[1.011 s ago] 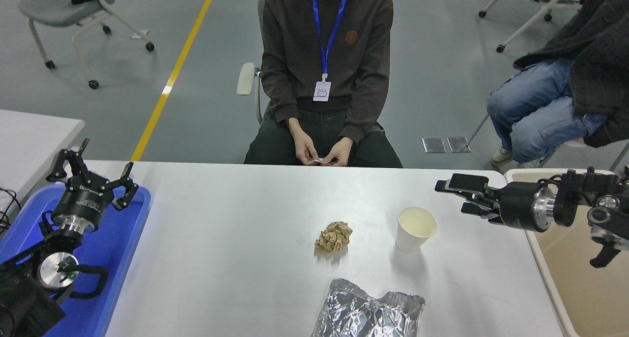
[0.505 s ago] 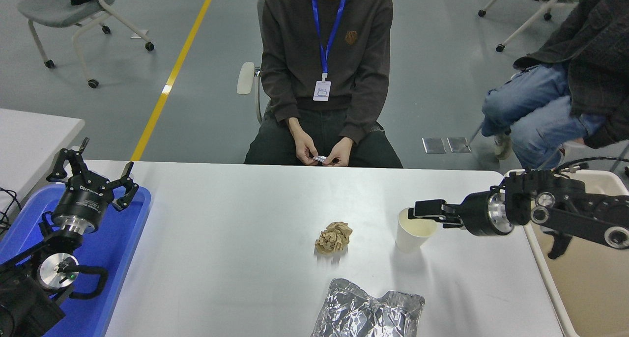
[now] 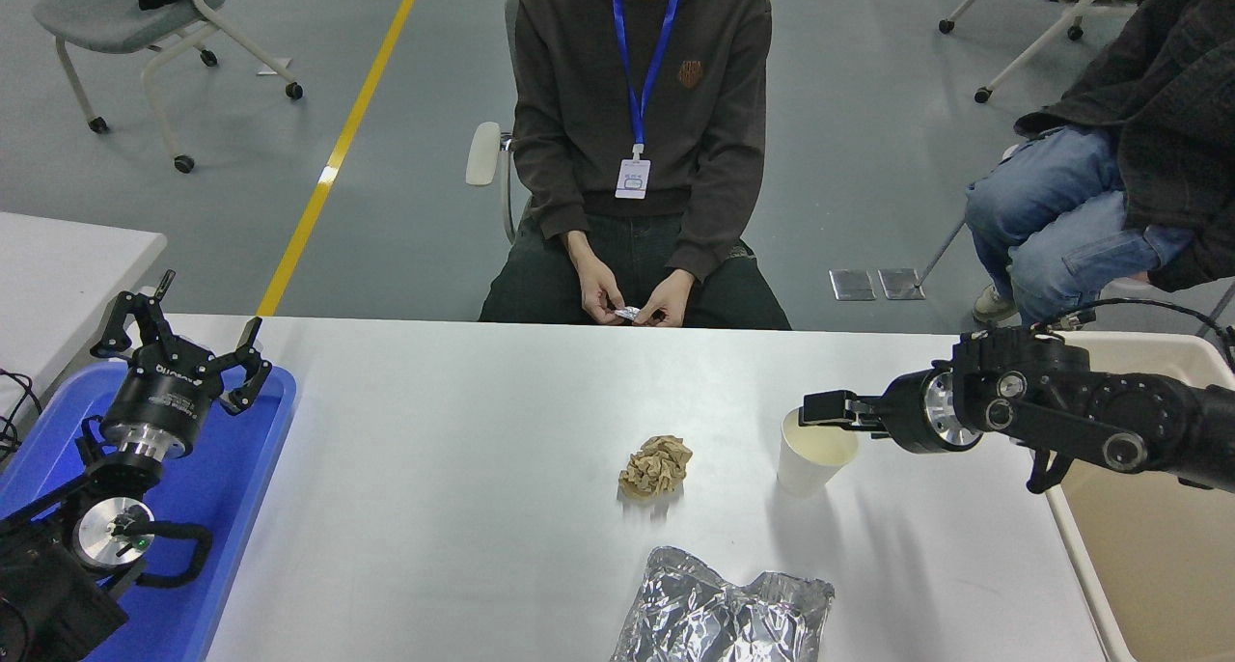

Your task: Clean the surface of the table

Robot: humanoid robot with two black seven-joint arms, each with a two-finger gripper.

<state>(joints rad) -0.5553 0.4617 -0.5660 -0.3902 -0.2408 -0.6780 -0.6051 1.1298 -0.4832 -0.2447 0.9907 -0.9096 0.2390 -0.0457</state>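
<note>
The white table surface (image 3: 434, 430) carries a crumpled brown paper ball (image 3: 656, 466) at its middle. To the right of the ball stands an upright white paper cup (image 3: 815, 450), and a crinkled silver foil bag (image 3: 724, 614) lies at the front edge. My right gripper (image 3: 822, 409) reaches in from the right and hovers at the cup's far rim. It is seen edge-on, so its opening does not show. My left gripper (image 3: 183, 332) is parked over the blue tray at the lower left, open and holding nothing.
A blue tray (image 3: 232, 488) sits at the table's left end and a beige bin (image 3: 1148, 546) beside its right end. One person sits at the far side, hands (image 3: 632, 307) just beyond the edge. Another person's legs (image 3: 1052, 218) are at the upper right. A smaller white table (image 3: 58, 266) stands on the left.
My right arm came down to the cup's rim and its wrist turned edge-on. The left arm stayed still. The seated person at the right shifted their legs.
</note>
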